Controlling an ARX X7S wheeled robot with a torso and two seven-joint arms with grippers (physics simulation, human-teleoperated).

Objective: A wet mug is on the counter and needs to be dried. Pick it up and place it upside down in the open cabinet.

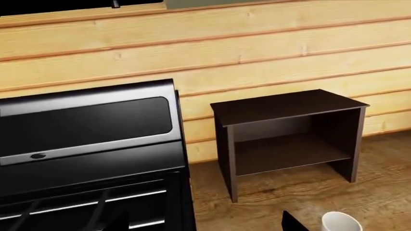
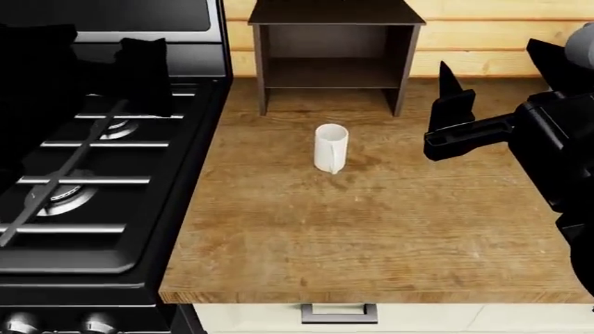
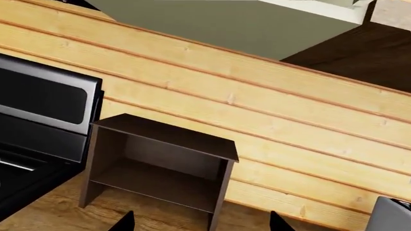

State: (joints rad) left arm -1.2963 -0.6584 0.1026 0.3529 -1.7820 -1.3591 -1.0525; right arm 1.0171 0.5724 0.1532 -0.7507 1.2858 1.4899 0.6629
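The white mug [image 2: 332,147] stands upright on the wood counter [image 2: 371,229], handle toward the front, a little in front of the dark brown open cabinet [image 2: 336,49]. My right gripper [image 2: 444,111] hovers above the counter to the mug's right, apart from it; in the right wrist view its fingertips [image 3: 125,224] are wide apart, facing the cabinet [image 3: 160,163]. My left gripper [image 2: 139,76] hangs over the stove, far left of the mug. In the left wrist view one fingertip [image 1: 293,223] shows beside the mug [image 1: 340,222]; the other is lost against the black stove. The cabinet [image 1: 289,134] is empty.
The black stove [image 2: 83,181] with grates fills the left and borders the counter; its back panel [image 1: 83,125] rises beside the cabinet. A wood-plank wall [image 3: 270,120] stands behind. A grey appliance corner [image 3: 393,214] is right of the cabinet. Cream drawers [image 2: 339,316] sit below the counter's front edge.
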